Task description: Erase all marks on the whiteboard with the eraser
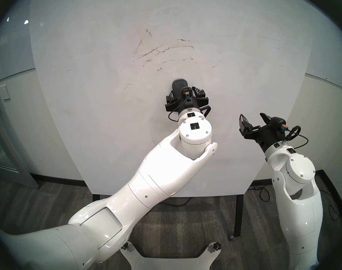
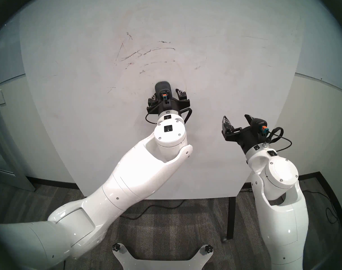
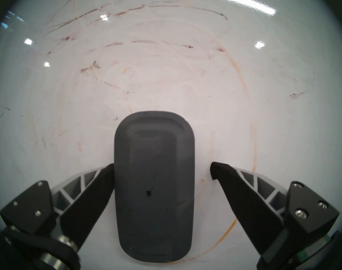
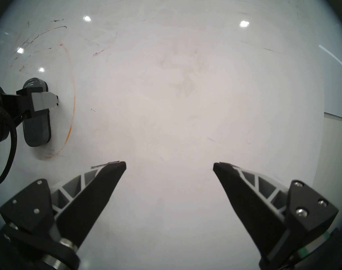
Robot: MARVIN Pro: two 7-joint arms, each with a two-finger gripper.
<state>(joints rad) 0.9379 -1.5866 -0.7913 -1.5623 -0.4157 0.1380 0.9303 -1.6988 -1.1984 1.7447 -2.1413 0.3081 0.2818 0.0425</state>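
Observation:
The whiteboard [image 1: 107, 127] fills the head views. Scratchy dark marks [image 1: 166, 49] streak its upper middle, and faint orange marks [image 3: 252, 146] curve to the right of the eraser [image 3: 154, 185]. This dark grey oblong eraser [image 1: 179, 86] lies flat against the board, upright. My left gripper [image 3: 161, 166] is open around it: the left finger touches its side and the right finger stands a small gap off. My right gripper [image 1: 252, 116] hangs open and empty in front of the board's lower right, and its view shows the eraser [image 4: 36, 131] at far left.
The board stands on thin black legs [image 1: 237, 215] over grey carpet with cables [image 1: 263, 193] on it. A pale wall with a light switch [image 1: 5, 92] lies to the left. A white base plate [image 1: 166, 259] sits at the bottom centre.

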